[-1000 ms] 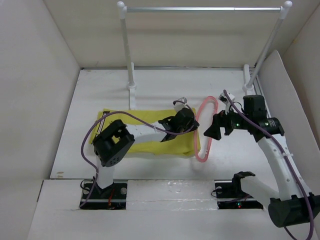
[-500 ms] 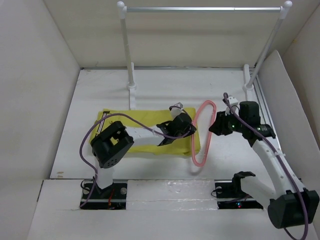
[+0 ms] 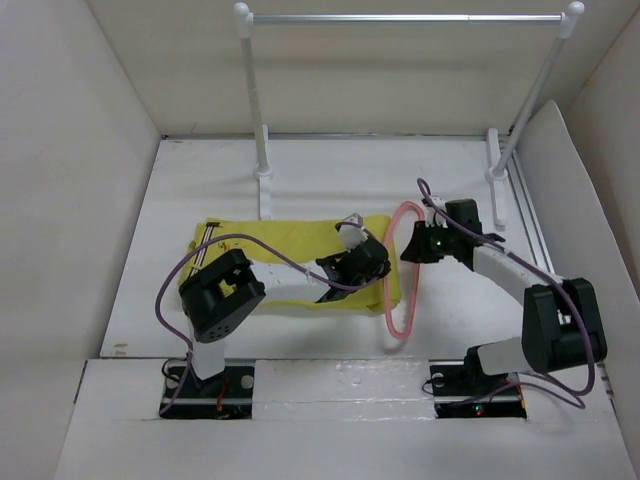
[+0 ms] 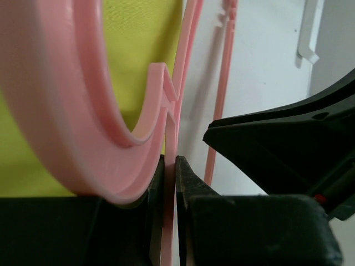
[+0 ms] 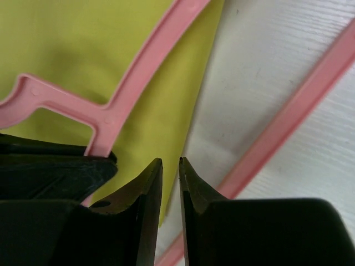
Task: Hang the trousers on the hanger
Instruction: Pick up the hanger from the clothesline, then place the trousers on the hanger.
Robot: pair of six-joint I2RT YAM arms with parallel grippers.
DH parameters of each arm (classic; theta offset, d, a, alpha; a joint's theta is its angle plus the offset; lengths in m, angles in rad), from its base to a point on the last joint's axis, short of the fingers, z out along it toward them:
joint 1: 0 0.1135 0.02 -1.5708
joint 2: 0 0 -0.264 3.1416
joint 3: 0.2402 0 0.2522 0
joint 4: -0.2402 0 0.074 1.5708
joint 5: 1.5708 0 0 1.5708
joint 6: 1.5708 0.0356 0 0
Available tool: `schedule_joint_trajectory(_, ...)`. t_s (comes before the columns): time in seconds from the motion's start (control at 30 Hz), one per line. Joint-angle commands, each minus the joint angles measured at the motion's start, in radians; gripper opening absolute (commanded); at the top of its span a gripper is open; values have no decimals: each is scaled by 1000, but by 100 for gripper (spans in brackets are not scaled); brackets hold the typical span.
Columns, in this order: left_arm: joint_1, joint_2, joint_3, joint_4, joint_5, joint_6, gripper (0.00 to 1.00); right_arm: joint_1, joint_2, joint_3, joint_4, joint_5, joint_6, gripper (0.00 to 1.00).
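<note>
Two hands noted near the right end of the trousers [image 3: 290,235], which lie flat on the counter [image 3: 330,170]. I see the left hand [image 4: 171,160] pinching the pink hanger [image 4: 55,111] over them. The right hand [image 5: 171,163] is nearly pressed together, with nothing visible between its fingers.

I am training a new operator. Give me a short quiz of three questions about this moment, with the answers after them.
1. True or false: the trousers lie on the table.
2. Which gripper clamps the hanger? A) left B) right C) neither
3. Fill in: in the top view, the hanger lies at the trousers' ___ end, by the robot's own sides.
Key: 1 true; 2 A, the left gripper pinches a thin pink bar; 3 right.
</note>
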Motion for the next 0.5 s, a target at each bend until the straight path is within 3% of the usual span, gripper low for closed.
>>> schedule_joint_trajectory(0.0,-2,47,28,-20,-67,-21,0,52,73,98,98,50,-21,30)
schedule_joint_trajectory(0.07,-2,52,34,-18,-70,-26,0,52,97,107,88,55,-26,33)
schedule_joint_trajectory(0.17,7,69,41,-29,-82,-32,0,75,166,118,103,81,-23,46)
schedule_joint_trajectory(0.3,18,66,28,-33,-98,-38,0,85,227,98,143,98,-3,58)
schedule_joint_trajectory(0.43,18,67,23,-38,-111,-36,0,109,278,78,186,76,16,62)
schedule_joint_trajectory(0.47,18,69,28,-50,-113,-36,0,118,291,61,200,32,32,58)
